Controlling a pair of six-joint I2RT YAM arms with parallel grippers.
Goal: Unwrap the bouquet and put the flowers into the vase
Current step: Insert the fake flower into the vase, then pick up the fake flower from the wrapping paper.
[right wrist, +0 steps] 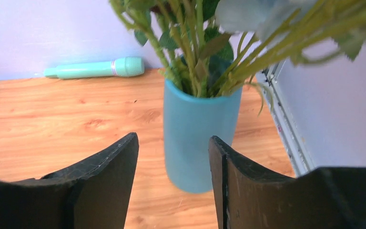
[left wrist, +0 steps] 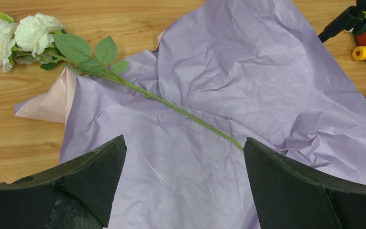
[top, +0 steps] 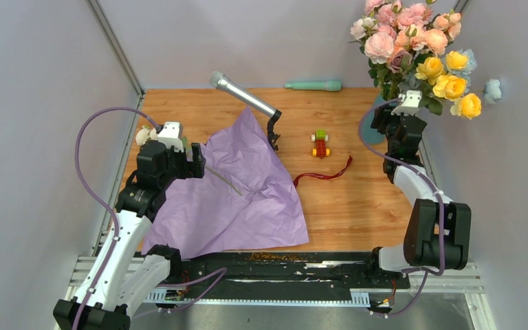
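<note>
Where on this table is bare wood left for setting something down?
Bare wood lies front right, between the red ribbon, the lilac paper and the right arm; also behind the toy car toward the mint rod. Crowded: paper side, vase corner.

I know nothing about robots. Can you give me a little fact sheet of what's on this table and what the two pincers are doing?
Vase: teal, upright, far right, holding pink, peach and yellow roses
Loose flower: white rose stem lying across the paper
Paper: lilac, unfolded, crumpled, on the left
Ribbon: dark red, loose on the table
Left pincer: open, above the paper by the stem's end
Right pincer: open, facing the vase, not gripping
Also there: microphone, brick toy, mint-green rod
</note>
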